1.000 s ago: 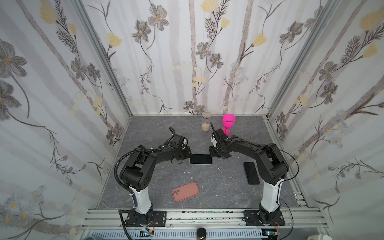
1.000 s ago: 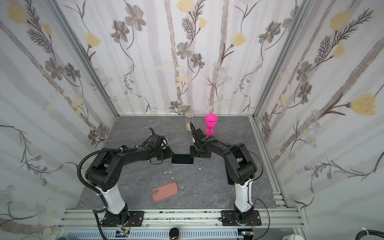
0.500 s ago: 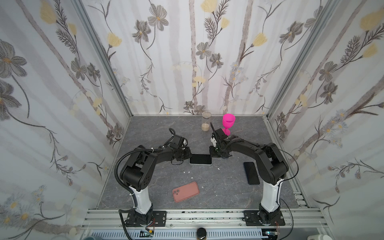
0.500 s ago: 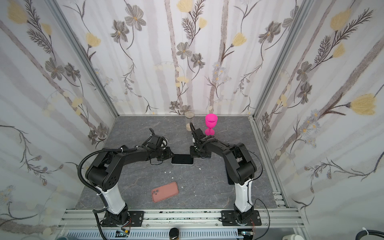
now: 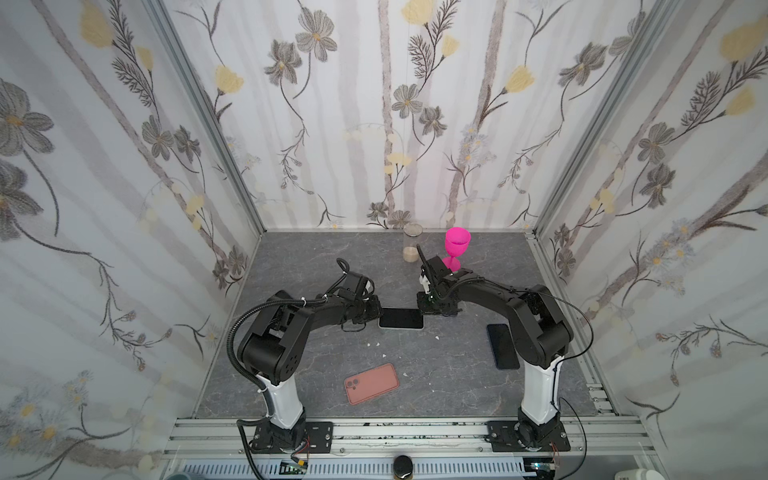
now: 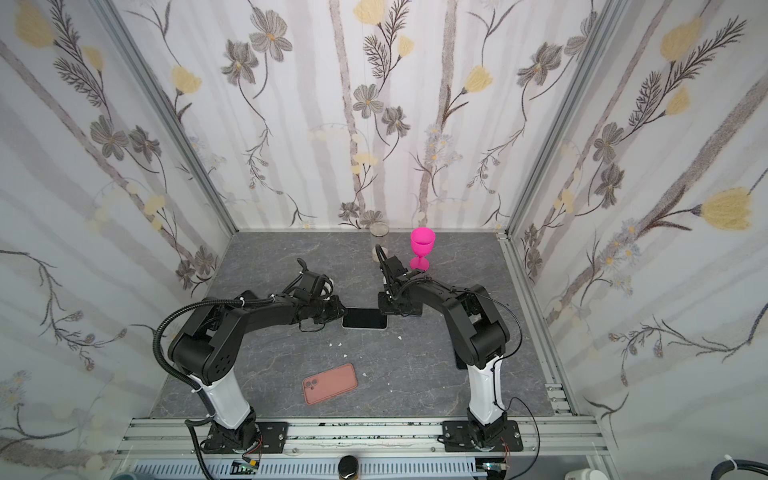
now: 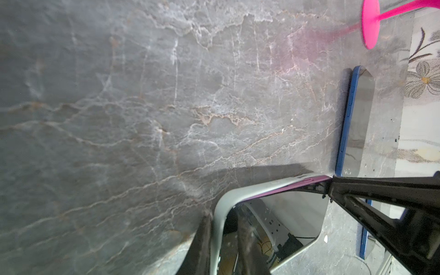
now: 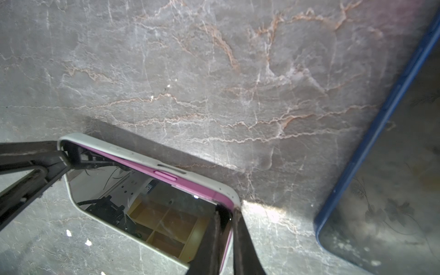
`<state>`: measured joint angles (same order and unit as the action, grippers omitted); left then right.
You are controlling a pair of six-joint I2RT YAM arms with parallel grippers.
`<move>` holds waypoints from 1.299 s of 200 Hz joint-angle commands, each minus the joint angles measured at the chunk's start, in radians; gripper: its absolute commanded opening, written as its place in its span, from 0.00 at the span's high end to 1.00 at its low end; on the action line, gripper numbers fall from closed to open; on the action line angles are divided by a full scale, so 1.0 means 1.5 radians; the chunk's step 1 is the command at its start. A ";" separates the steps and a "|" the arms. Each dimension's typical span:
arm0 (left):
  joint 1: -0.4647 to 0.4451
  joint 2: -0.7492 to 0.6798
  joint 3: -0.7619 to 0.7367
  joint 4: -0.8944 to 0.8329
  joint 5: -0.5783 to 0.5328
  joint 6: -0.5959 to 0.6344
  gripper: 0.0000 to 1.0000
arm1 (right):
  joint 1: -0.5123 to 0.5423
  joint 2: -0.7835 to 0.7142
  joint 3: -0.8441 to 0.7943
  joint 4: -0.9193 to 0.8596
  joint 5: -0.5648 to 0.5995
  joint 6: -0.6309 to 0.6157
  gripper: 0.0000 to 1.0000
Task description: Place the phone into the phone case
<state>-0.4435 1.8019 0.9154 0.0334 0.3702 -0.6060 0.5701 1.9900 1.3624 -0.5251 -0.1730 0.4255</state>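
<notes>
A black-screened phone (image 5: 400,318) with a pink side lies flat in a pale grey phone case (image 8: 195,178) at the table's middle, seen in both top views (image 6: 364,319). My left gripper (image 5: 379,316) is shut on the case's left end: in the left wrist view the gripper (image 7: 225,238) has one finger outside the rim (image 7: 217,228) and one on the screen. My right gripper (image 5: 422,309) is shut on the right end. In the right wrist view the right gripper (image 8: 226,238) straddles the pink edge and the rim. The pink side (image 8: 166,175) shows above the rim.
A blue phone (image 5: 503,346) lies to the right, beside the right arm. A salmon phone case (image 5: 372,383) lies back up near the front. A pink goblet (image 5: 457,245) and a glass jar (image 5: 412,247) stand at the back. Small white crumbs (image 5: 376,344) dot the table.
</notes>
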 commanded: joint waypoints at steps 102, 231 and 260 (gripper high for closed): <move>-0.001 -0.006 -0.019 0.028 -0.008 -0.005 0.80 | 0.027 0.043 -0.007 -0.055 0.016 -0.010 0.88; -0.002 -0.004 -0.017 0.031 -0.015 -0.007 0.80 | 0.025 0.086 -0.005 -0.054 0.017 -0.011 0.88; -0.002 -0.004 -0.017 0.031 -0.016 -0.007 0.80 | 0.026 0.084 -0.004 -0.056 0.018 -0.011 0.88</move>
<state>-0.4446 1.7992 0.8917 0.0708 0.3553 -0.6090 0.5980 2.0468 1.3830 -0.5373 -0.1131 0.4137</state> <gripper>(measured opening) 0.200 0.118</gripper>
